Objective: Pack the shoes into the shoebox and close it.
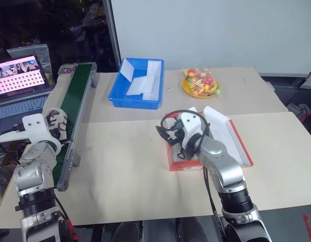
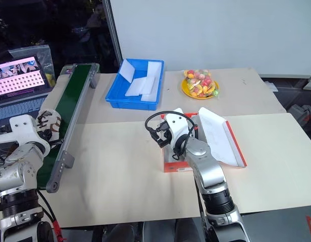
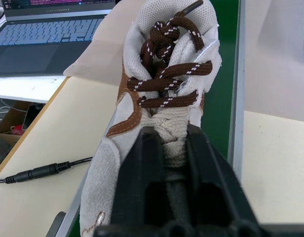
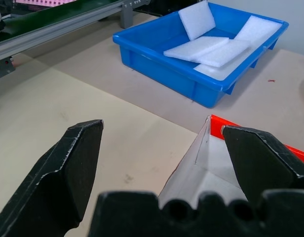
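Observation:
One of the shoes, light grey-white with brown laces, lies on the green conveyor belt at the table's left edge. My left gripper is shut on its tongue and collar behind the laces; the head views show the same shoe in front of that hand. The shoebox, red-orange outside and white inside, stands at the table's middle with its lid swung open to the right. My right gripper hangs open over the left side of the shoebox, holding nothing.
A blue tray holding white foam pieces stands behind the box. A yellow plate of colourful sweets sits to its right. An open laptop is left of the belt, and a black cable runs beside it.

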Tool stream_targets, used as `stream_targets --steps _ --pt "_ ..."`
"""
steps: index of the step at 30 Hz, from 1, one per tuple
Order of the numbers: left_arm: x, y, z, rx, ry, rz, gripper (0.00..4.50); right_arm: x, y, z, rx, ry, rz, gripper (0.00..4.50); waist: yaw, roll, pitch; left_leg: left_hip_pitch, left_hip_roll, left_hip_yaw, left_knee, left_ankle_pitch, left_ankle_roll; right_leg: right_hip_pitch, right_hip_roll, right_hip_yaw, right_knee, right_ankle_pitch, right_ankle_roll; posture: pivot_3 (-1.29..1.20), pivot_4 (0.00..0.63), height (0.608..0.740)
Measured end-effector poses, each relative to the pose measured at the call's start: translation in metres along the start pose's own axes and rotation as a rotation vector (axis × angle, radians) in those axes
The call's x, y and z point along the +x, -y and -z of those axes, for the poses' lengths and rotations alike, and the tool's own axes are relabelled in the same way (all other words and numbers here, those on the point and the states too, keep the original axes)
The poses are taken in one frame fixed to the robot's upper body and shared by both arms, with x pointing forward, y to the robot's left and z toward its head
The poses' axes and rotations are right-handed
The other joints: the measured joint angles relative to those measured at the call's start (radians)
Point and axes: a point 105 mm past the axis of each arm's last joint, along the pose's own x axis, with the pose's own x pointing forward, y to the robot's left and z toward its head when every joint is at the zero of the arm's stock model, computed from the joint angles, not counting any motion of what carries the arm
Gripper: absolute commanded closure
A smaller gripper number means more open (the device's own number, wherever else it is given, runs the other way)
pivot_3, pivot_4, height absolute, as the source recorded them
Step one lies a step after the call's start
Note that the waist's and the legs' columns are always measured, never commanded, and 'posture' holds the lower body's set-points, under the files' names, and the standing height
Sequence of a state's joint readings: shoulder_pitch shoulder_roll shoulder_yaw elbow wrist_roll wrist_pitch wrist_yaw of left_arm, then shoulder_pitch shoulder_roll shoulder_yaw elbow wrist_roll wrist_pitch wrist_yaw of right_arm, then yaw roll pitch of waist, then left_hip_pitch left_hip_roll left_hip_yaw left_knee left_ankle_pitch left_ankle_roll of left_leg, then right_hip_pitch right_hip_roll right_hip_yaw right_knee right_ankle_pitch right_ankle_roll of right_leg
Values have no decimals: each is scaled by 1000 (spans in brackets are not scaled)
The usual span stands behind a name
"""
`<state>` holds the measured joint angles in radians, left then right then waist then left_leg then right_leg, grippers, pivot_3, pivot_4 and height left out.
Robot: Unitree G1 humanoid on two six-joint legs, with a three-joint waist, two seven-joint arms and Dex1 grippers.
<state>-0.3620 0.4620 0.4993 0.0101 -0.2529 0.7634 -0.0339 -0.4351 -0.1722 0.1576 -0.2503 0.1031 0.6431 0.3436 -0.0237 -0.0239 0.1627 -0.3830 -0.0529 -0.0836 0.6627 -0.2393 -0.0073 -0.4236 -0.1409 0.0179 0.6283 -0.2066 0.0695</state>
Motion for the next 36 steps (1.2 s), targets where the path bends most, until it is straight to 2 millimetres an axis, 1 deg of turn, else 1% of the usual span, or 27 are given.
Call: stream_targets --steps 6,8,10,11,13,14,15,16,17,18,19,20,21,24,25,28,31,36 --pt "1 3 -2 60 10 -11 4498 0 1 0 0 0 3 0 6 0 0 0 0 0 0 0 0 0 0 0 0 0 0 0 150 740" --pt "1 6 -7 105 45 -25 4498 0 1 0 1 1 3 0 6 -1 1 -1 0 0 0 0 0 0 0 -1 -1 0 0 0 150 740" --pt "-1 14 -19 175 108 -24 4498 0 2 0 1 1 5 0 6 -3 2 -2 0 0 0 0 0 -1 0 -1 -1 0 0 0 150 740" --pt "-5 23 -33 257 174 -13 4498 0 2 0 2 1 6 0 6 -4 2 -3 0 0 0 0 0 -2 0 -1 -2 0 0 0 150 740" --pt "-13 41 -54 362 280 18 4498 0 2 0 5 0 7 0 7 -4 2 -4 0 0 -1 0 -1 -2 0 -1 -3 0 0 0 150 740" --pt "-18 57 -67 413 349 51 4498 1 2 0 12 -4 7 0 9 -4 2 -4 0 0 -1 -1 -2 -2 0 -1 -4 0 0 0 150 740" --pt "-23 68 -77 446 394 79 4498 2 1 0 23 -7 6 0 9 -4 2 -4 0 0 -1 -1 -2 -2 0 -1 -4 0 0 0 150 740" --pt "-29 87 -86 467 448 135 4498 4 -1 -2 62 -2 -2 0 9 -4 2 -4 0 0 -1 -1 -2 -2 0 -1 -4 0 0 0 150 740" --pt "-33 101 -90 462 470 186 4498 5 -2 -3 107 3 -5 0 9 -4 2 -4 0 0 -1 -1 -2 -2 0 -1 -4 0 0 0 150 740" --pt "-38 117 -91 442 482 253 4498 6 -3 -4 168 8 -9 0 8 -4 2 -4 0 0 -1 -1 -2 -2 0 -1 -4 0 0 0 150 740" --pt "-47 142 -87 396 479 378 4498 9 -1 -9 263 21 -12 0 8 -4 2 -4 0 0 -1 -1 -1 -2 0 -1 -4 0 0 0 150 740" --pt "-51 155 -81 374 462 446 4498 10 -1 -14 303 36 -17 0 5 -4 2 -4 0 0 -1 -1 -1 -2 0 -1 -3 0 0 0 150 740" --pt "-57 173 -71 339 418 547 4498 12 -2 -22 379 57 -35 0 0 -4 2 -5 1 0 -1 -1 -1 -2 0 0 -2 0 0 0 150 740" --pt "-71 199 -51 245 326 715 4498 12 4 -40 664 104 -105 0 -13 -4 2 -5 2 -1 -2 -1 -1 -2 2 -1 -1 0 0 0 150 740" --pt "-78 205 -47 230 306 766 4498 10 13 -44 774 107 -126 0 -16 -4 2 -5 2 -1 -2 -1 -1 -2 2 -1 0 0 -1 0 150 740" --pt "-86 211 -46 216 293 813 4498 5 30 -42 919 98 -114 0 -20 -4 3 -5 2 -1 -2 -1 0 -3 2 0 0 0 -1 0 150 740" --pt "-89 217 -42 221 275 840 4498 6 31 -38 985 54 -114 0 -24 -3 3 -5 3 0 -2 -1 0 -3 3 0 0 0 -1 0 150 740" --pt "-94 225 -41 219 273 878 4498 9 27 -34 1002 7 -108 0 -20 -3 3 -5 3 1 -2 -1 0 -2 3 0 -1 0 0 0 150 740"
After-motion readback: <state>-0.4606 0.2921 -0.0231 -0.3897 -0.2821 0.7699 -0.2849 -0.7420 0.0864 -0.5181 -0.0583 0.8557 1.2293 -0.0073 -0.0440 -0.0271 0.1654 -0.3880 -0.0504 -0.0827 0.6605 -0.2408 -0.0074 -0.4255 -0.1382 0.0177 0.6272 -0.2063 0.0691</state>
